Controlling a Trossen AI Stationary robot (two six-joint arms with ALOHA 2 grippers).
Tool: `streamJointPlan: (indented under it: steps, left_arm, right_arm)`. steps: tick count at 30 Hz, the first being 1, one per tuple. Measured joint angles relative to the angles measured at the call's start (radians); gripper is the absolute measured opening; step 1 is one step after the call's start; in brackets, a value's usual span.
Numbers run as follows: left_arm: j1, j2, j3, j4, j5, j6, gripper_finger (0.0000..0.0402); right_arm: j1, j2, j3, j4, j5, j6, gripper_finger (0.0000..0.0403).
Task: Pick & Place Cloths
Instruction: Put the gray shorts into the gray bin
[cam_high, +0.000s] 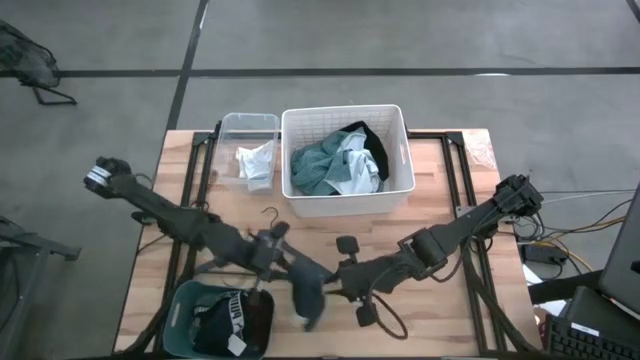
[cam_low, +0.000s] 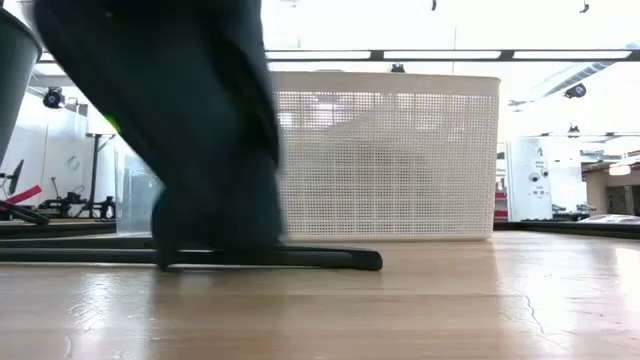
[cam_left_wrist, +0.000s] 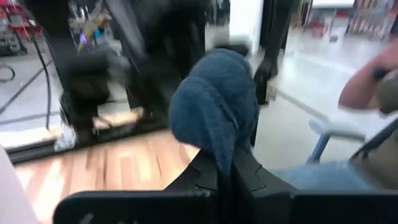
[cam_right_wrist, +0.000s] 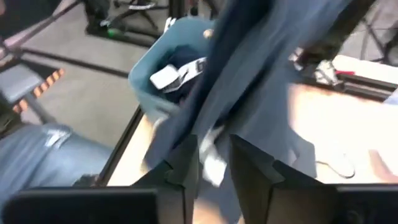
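A dark blue cloth (cam_high: 305, 298) hangs between my two grippers over the table's near middle. My left gripper (cam_high: 290, 268) is shut on it; in its wrist view the cloth (cam_left_wrist: 214, 106) bulges out beyond the fingers. My right gripper (cam_high: 335, 285) stands just to the right, its fingers a little apart, with the cloth (cam_right_wrist: 261, 93) draped before and between them. In the low view the cloth (cam_low: 200, 130) reaches down to about table level. More cloths lie in the white basket (cam_high: 400, 130), the clear bin (cam_high: 248, 118) and the teal bin (cam_high: 180, 300). My left gripper pinches a bunched fold of the cloth (cam_left_wrist: 219, 149) between its two fingers, which come level from the table's left. The cloth bulges past the fingertips and hangs down below them, slack. My right gripper has the cloth (cam_right_wrist: 214, 158) in the gap between its fingers; I cannot tell whether they touch it.
A black clothes hanger (cam_low: 300, 258) lies on the table under the cloth, with its hook (cam_high: 270, 222) toward the basket. The basket (cam_low: 385, 155) walls off the far side. A person's arm (cam_left_wrist: 367, 87) and jeans (cam_right_wrist: 50, 155) show beyond the table's edge.
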Motion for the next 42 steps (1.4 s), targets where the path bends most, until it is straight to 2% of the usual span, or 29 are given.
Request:
streamJointPlan:
  steps: [5, 10, 15, 19, 22, 30, 36, 42]
  left_arm:
    - [-0.017, -0.131, 0.095, -0.168, -0.001, -0.010, 0.0009]
    - [-0.053, -0.232, 0.223, -0.335, 0.000, -0.029, 0.0009]
    - [-0.103, -0.290, 0.384, -0.501, 0.030, -0.120, 0.0009]
    - [-0.142, -0.310, 0.514, -0.665, 0.034, -0.325, 0.0009]
    - [-0.162, -0.302, 0.567, -0.792, 0.034, -0.425, 0.0009]
    - [-0.215, -0.252, 0.498, -0.948, 0.061, -0.644, 0.0010]
    - [-0.243, -0.193, 0.389, -0.932, 0.083, -0.760, 0.0010]
    - [-0.289, -0.138, 0.254, -0.886, 0.148, -0.963, 0.0010]
  right_arm:
    - [0.006, 0.000, -0.030, -0.030, 0.005, 0.011, 0.0119]
    - [0.005, 0.000, -0.085, -0.034, 0.078, 0.025, 0.0139]
    - [0.006, 0.000, -0.133, -0.037, 0.139, 0.058, 0.0149]
    - [0.004, 0.000, -0.162, -0.037, 0.202, 0.078, 0.0155]
    - [0.004, 0.000, -0.178, -0.036, 0.213, 0.091, 0.0158]
    - [0.005, 0.000, -0.189, -0.033, 0.220, 0.100, 0.0150]
    - [0.005, 0.000, -0.190, -0.031, 0.221, 0.106, 0.0124]
    - [0.005, 0.000, -0.190, -0.031, 0.221, 0.113, 0.0100]
